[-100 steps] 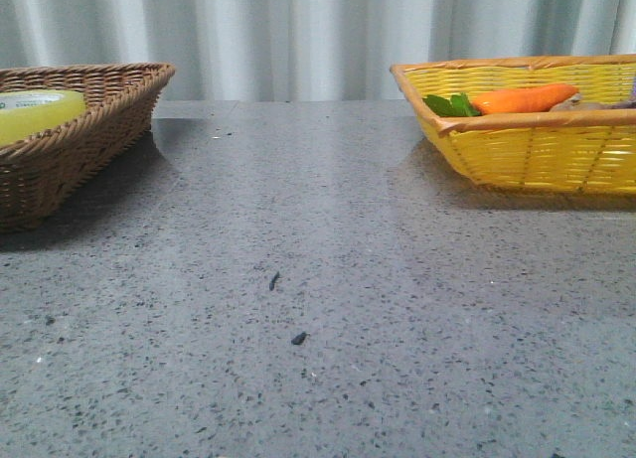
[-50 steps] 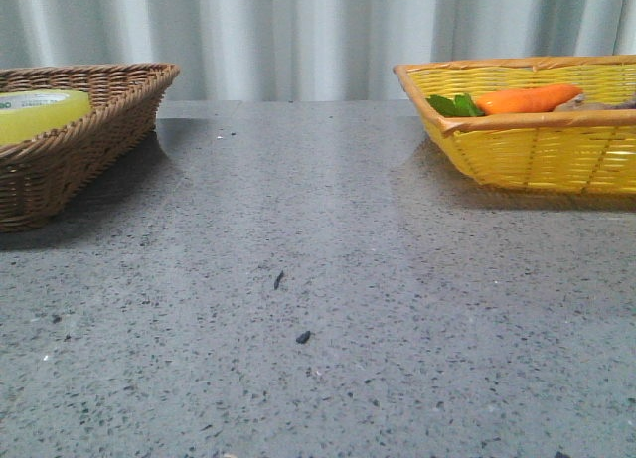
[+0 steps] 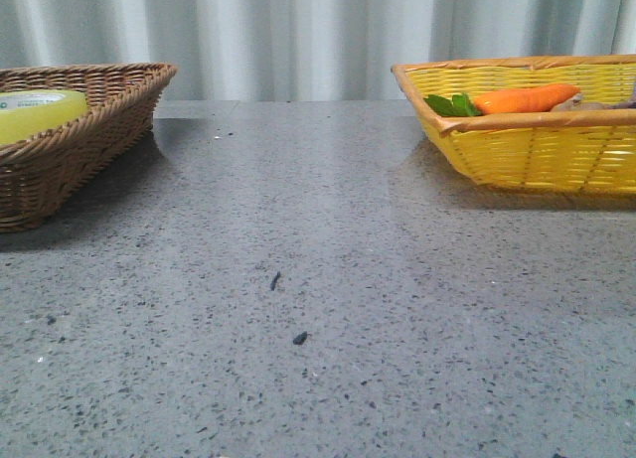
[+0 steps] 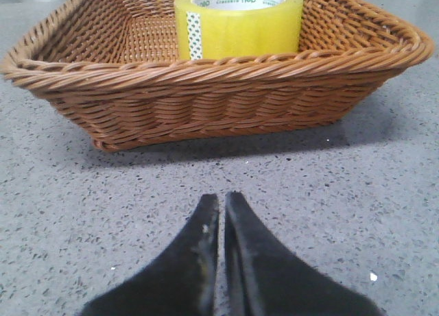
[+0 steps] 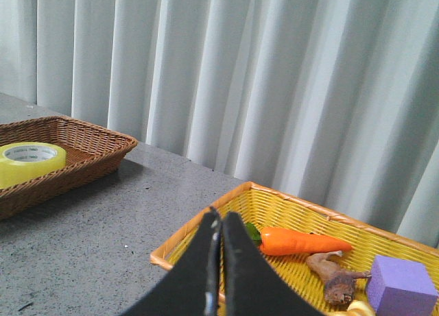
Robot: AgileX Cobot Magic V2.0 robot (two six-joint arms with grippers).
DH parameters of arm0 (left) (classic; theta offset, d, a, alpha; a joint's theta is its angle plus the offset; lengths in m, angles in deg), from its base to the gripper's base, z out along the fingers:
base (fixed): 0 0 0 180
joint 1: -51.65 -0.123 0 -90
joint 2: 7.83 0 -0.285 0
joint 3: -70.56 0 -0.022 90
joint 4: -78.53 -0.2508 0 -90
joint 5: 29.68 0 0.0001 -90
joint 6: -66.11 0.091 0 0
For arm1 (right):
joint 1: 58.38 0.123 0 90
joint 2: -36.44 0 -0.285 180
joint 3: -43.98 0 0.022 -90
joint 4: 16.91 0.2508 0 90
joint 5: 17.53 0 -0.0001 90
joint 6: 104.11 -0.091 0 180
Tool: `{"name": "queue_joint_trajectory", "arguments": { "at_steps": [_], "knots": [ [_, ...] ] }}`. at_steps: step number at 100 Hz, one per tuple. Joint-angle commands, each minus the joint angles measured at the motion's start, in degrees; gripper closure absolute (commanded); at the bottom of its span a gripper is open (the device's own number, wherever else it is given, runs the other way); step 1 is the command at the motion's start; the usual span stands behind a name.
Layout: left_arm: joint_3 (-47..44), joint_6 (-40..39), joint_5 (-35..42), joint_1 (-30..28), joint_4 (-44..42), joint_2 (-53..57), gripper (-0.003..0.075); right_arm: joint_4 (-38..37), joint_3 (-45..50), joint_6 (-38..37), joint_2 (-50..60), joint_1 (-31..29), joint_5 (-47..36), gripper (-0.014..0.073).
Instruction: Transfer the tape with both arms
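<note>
Right, nothing lifted yet: your tape (image 4: 238, 22) sits inside the brown basket (image 4: 206, 96).

Your left gripper (image 4: 221, 206) faces that basket from the worktop (image 3: 328, 279), fingers pressed together; right gripper (image 5: 219, 223) likewise, far from it. Pickup, handover and placing all remain. Front view shows neither arm, but a large part of the tape.

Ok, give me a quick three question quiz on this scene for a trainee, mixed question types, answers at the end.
1. True or false: the tape lies in the brown basket.
2. Which is beside the carrot in the yellow basket? A) purple block B) green cup C) spoon
3. How do the left gripper jaws stand?

Key: 1 true. 2 A. 3 shut, holding nothing.
</note>
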Motion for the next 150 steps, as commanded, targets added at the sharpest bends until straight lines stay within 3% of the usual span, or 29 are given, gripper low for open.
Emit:
{"name": "queue_joint_trajectory", "arguments": {
  "at_steps": [1,54,63,72,89,99,126,130,150],
  "knots": [
    [-0.5,-0.6,3.3,0.0,0.4,1.6,0.0741,-1.1,-1.4,0.3,-0.8,-0.1,-4.8,0.0655],
    [-0.5,-0.6,3.3,0.0,0.4,1.6,0.0741,-1.1,0.2,0.3,-0.3,-0.9,-5.5,0.0655],
    [-0.5,-0.6,3.3,0.0,0.4,1.6,0.0741,-1.8,3.6,0.3,0.9,-5.1,-4.8,0.0655],
    [-0.5,-0.6,3.3,0.0,0.4,1.6,0.0741,-1.1,9.6,0.3,3.2,-12.9,-4.9,0.0655],
    [-0.5,-0.6,3.3,0.0,0.4,1.6,0.0741,9.5,23.7,0.3,7.4,-26.8,-10.5,0.0655],
    [-0.5,-0.6,3.3,0.0,0.4,1.6,0.0741,10.9,29.9,0.3,7.6,-31.6,-13.6,0.0656],
    [-0.5,-0.6,3.3,0.0,0.4,1.6,0.0741,10.9,36.6,0.3,7.6,-32.4,-12.8,0.0658],
    [-0.5,-0.6,3.3,0.0,0.4,1.6,0.0741,10.9,36.5,0.3,7.6,-32.4,-9.3,0.0658],
    [-0.5,-0.6,3.3,0.0,0.4,1.6,0.0741,10.7,36.5,0.5,7.6,-32.4,-10.2,0.0658]
  ]
}}
